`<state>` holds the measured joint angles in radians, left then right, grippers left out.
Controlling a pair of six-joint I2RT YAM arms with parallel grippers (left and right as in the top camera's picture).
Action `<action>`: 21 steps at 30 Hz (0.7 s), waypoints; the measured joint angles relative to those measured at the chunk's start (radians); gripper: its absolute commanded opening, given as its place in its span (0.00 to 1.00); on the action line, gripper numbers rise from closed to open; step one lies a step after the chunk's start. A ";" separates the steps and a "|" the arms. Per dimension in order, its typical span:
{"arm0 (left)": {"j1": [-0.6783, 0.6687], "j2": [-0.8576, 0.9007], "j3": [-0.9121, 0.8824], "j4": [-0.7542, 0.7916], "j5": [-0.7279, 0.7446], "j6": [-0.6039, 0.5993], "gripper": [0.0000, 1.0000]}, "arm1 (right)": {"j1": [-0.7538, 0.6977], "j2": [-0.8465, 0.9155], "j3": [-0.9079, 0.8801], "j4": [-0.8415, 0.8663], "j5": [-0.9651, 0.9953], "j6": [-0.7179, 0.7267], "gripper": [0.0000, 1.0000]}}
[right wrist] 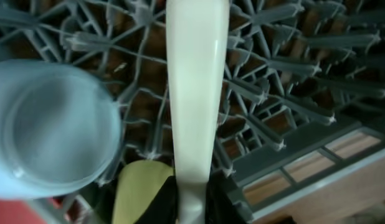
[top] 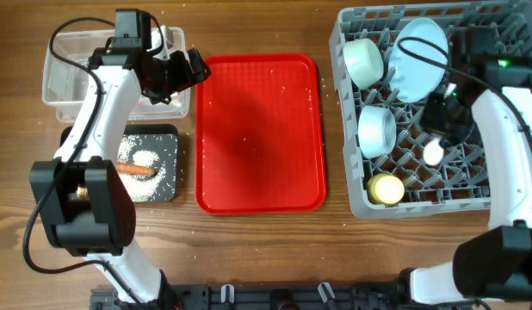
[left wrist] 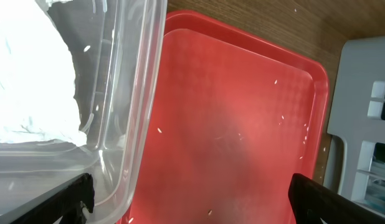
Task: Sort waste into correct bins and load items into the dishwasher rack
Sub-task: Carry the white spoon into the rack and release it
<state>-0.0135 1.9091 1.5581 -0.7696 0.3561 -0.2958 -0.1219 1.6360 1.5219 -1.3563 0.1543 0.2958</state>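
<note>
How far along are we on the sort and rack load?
Nearly finished. Done: plate, green bowl, blue bowl and yellow cup sit in the rack; napkin in the clear tub, carrot stick in the black tray. In hand: the right gripper holds the spoon at the rack. Remaining: release it, and clear the few rice grains on the red tray.

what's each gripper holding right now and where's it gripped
Right gripper pinches the white plastic spoon at its narrow end. Left gripper is open and holds nothing.
</note>
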 measured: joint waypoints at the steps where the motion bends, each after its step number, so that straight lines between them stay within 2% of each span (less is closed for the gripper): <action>1: 0.000 0.000 0.000 0.000 0.000 0.000 1.00 | -0.024 0.000 -0.015 0.012 -0.008 -0.006 0.62; 3: 0.000 0.000 0.000 0.000 0.000 0.000 1.00 | -0.034 0.000 -0.022 0.019 -0.019 -0.007 0.67; 6: 0.000 0.000 0.000 0.000 0.000 0.000 1.00 | -0.034 0.000 -0.022 0.015 -0.023 -0.009 0.67; 9: 0.000 0.000 0.000 0.000 0.000 0.000 1.00 | -0.034 -0.019 -0.003 -0.061 -0.067 -0.013 0.67; 10: 0.000 0.000 0.000 0.000 0.000 0.000 1.00 | -0.031 -0.062 0.005 -0.077 -0.100 -0.031 0.72; 11: 0.000 0.000 0.000 0.000 0.000 0.000 1.00 | -0.020 -0.134 0.014 -0.088 -0.142 -0.053 1.00; 16: 0.000 0.000 0.000 0.000 0.000 0.000 1.00 | 0.032 -0.570 0.053 -0.133 -0.241 -0.028 1.00; 21: 0.000 0.000 0.000 0.000 0.000 0.000 1.00 | 0.032 -0.721 0.053 -0.103 -0.238 -0.020 1.00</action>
<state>-0.0135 1.9091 1.5581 -0.7696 0.3557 -0.2958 -0.0895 0.9154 1.5753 -1.4593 -0.0834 0.2760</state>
